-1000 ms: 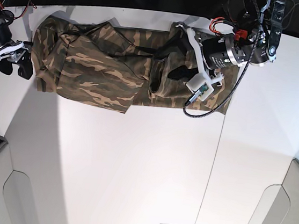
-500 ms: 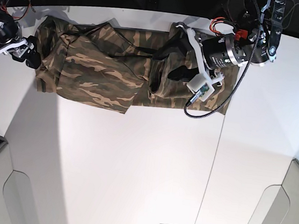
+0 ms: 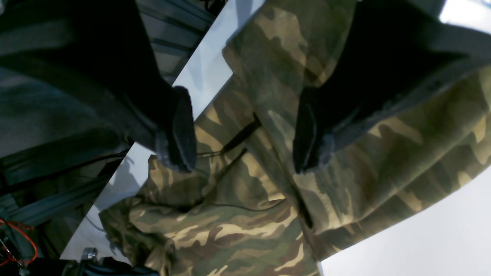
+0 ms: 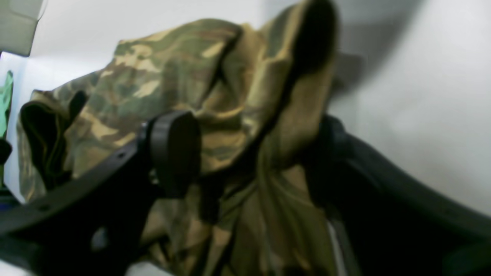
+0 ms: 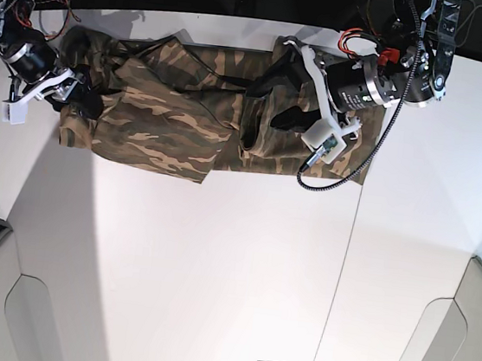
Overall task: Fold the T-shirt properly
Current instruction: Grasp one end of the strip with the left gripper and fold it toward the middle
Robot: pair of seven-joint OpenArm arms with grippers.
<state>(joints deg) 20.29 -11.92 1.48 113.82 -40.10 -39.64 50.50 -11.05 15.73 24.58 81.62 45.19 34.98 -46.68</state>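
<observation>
Two arms: both are being seen at the far edge of the white worktop (image 5: 213,273), one at each end of the cloth.
T-shirt: the brown, tan and olive-green camouflage-print cloth T-shirt (image 5: 178,121) is being shown lying partly folded along that far edge, rumpled at both ends.
Left gripper (image 3: 245,130): its black padded fingers (image 3: 180,130) are being held wide apart well above the shirt; nothing is being gripped between them.
Right gripper (image 4: 253,161): its fingers (image 4: 174,149) are being held apart with a bunched, lifted fold of the shirt lying between them; whether the cloth is being pinched cannot be told, as the wrist view is being blurred.
</observation>
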